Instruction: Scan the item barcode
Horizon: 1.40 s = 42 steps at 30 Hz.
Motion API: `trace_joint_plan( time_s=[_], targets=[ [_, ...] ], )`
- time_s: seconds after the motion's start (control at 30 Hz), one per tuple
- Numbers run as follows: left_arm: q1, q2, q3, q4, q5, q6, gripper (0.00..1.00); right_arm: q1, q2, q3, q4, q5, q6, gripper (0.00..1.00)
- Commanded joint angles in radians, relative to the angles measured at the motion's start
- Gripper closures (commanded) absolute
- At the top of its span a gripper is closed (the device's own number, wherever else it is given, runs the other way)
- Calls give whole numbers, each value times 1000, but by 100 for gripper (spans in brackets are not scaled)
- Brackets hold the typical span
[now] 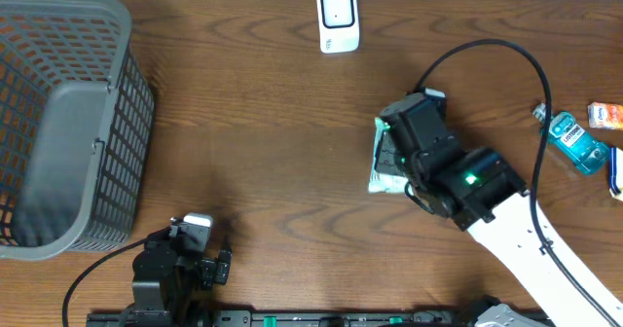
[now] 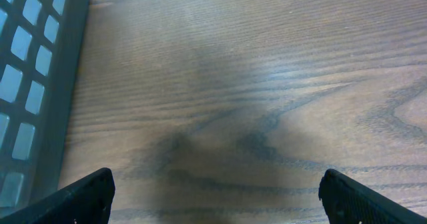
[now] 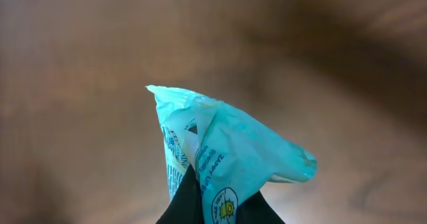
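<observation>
Overhead: one basket (image 1: 134, 113), one scanner (image 1: 338, 19), one teal packet (image 1: 382, 171), writing too tiny, squeezed in the right claw (image 3: 215, 207); left claw (image 2: 215, 191) wide open, empty.

right arm (image 1: 516, 237) white, green LED (image 1: 472, 180), black cable (image 1: 487, 42) | left pincer (image 2: 215, 191) black

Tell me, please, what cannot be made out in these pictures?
- Packet barcode: unseen in right wrist view; overhead, the right gripper covers most of it.
- Orange item: cut off by overhead's right edge.
- Mouthwash bottle label: too small overhead.
- Basket: cropped at overhead's left edge.
</observation>
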Motion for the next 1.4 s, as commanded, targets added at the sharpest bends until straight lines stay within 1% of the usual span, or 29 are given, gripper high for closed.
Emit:
trace_joint_plan(
  time_s=[0.0, 0.07, 0.23, 0.3, 0.33, 0.43, 0.47, 0.57, 0.77, 0.87, 0.93, 1.0, 1.2, 1.37],
  targets=[
    [3, -4, -14, -29, 2, -2, 2, 12, 41, 8, 81, 254, 7, 99],
    [3, -4, -14, -29, 2, -2, 2, 10, 77, 8, 158, 288, -87, 99],
    [3, -4, -14, -29, 2, -2, 2, 10, 169, 8, 375, 293, -364, 99],
    [3, -4, -14, -29, 2, -2, 2, 10, 218, 8, 526, 298, -550, 99],
    [3, -4, -14, -29, 2, -2, 2, 10, 237, 8, 583, 303, -603, 99],
    [3, -4, -14, -29, 2, -2, 2, 1, 310, 8, 797, 373, -698, 99],
    [3, -4, -14, -29, 2, -2, 2, -5, 343, 8, 896, 402, -736, 99],
    [3, -4, -14, -29, 2, -2, 2, -26, 423, 8, 1108, 405, -829, 99],
    [3, -4, -14, -29, 2, -2, 2, -57, 595, 8, 1579, 405, -1099, 99],
    [3, -4, -14, -29, 2, -2, 2, -68, 657, 11, 1775, 385, -1158, 99],
    [3, -4, -14, -29, 2, -2, 2, -74, 691, 27, 1821, 369, -1185, 99],
    [3, -4, -14, -29, 2, -2, 2, -79, 720, 50, 1806, 353, -1198, 99],
    [3, -4, -14, -29, 2, -2, 2, -95, 822, 180, 1706, 247, -1196, 99],
    [3, -4, -14, -29, 2, -2, 2, -109, 933, 346, 1609, 239, -1197, 99]
  ],
)
